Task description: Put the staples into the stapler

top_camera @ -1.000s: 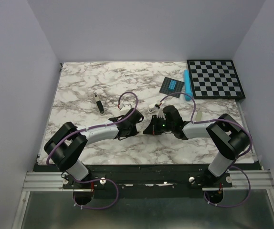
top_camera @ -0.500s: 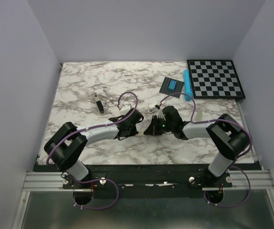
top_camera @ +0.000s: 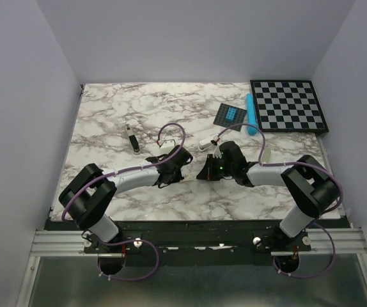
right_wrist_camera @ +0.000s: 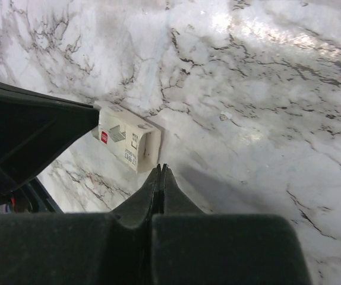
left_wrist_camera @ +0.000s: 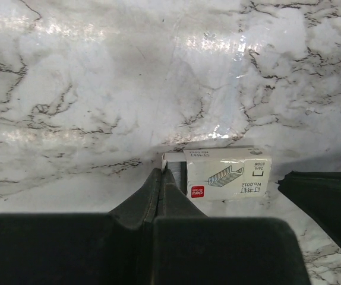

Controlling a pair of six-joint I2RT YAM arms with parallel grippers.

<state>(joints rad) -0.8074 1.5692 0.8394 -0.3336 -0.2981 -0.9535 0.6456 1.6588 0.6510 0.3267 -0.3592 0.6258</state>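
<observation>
Here the left end effector (left_wrist_camera: pixel 161 175) and right end effector (right_wrist_camera: pixel 160 172) sit clenched beside the staples box (left_wrist_camera: pixel 227 173) marked "No.0012".

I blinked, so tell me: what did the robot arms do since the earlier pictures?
Very little. The right arm let its elbow sink slightly toward the near edge. The left gripper and right gripper are shut, tips beside the staple box, the left one pinching its end. The stapler and checkerboard stayed put.

White staple box (left_wrist_camera: pixel 227 173), red logo; grey-veined marble table (top_camera: pixel 107 115); black-white checkerboard (top_camera: pixel 288 105).
</observation>
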